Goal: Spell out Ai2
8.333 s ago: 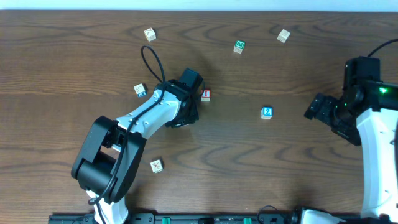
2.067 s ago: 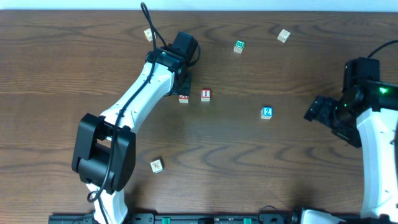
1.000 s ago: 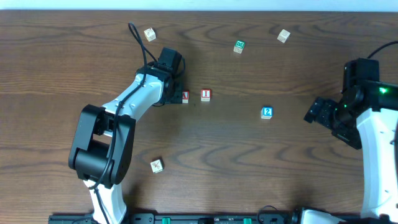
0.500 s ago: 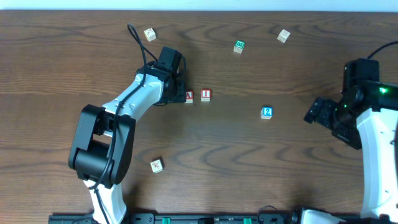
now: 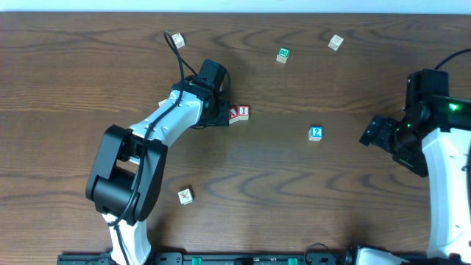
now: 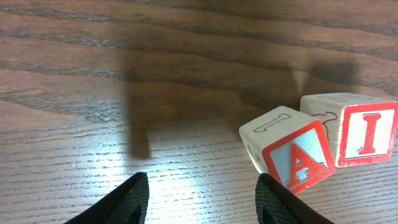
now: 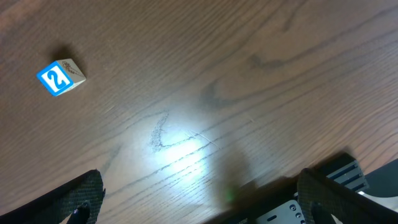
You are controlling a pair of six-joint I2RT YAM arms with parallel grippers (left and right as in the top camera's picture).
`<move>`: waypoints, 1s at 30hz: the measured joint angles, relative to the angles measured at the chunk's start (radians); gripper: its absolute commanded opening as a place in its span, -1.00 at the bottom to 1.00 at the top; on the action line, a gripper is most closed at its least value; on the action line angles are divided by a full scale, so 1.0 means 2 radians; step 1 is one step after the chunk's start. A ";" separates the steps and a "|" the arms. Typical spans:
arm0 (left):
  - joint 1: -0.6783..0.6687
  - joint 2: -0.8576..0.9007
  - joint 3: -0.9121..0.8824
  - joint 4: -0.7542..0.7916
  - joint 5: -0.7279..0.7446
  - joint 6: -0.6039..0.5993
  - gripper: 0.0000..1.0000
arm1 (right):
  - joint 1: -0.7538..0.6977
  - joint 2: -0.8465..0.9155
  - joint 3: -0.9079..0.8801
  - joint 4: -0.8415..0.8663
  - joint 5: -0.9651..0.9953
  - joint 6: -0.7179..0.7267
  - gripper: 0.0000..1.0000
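Both A block and I block touch, just beyond released left tool.

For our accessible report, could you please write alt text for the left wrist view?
An A block and an I block, red-bordered, sit touching at right on a wood table, the A block askew. The open, empty left fingers frame the bottom edge.

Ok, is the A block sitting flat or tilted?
Flat. In the left wrist view the A block is just turned, one edge against the I block, which stands square.
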 measured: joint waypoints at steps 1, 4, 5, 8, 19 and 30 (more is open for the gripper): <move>-0.001 0.000 0.000 0.000 -0.002 0.000 0.13 | 0.000 0.000 0.000 0.000 0.000 0.000 0.99; -0.001 0.000 0.000 -0.006 -0.014 0.000 0.12 | 0.000 0.000 0.000 -0.001 0.000 0.000 0.98; -0.001 0.000 0.000 -0.011 -0.018 0.000 0.12 | 0.000 0.000 0.000 -0.002 0.000 0.000 0.99; -0.001 0.000 0.000 -0.032 -0.023 0.000 0.12 | 0.000 0.000 0.000 -0.002 0.000 0.000 0.98; -0.001 0.000 -0.001 -0.047 0.028 -0.012 0.12 | 0.000 0.000 0.000 -0.001 0.000 0.000 0.99; -0.001 0.000 -0.001 -0.015 0.042 -0.013 0.12 | 0.000 0.000 0.000 -0.001 0.000 0.000 0.98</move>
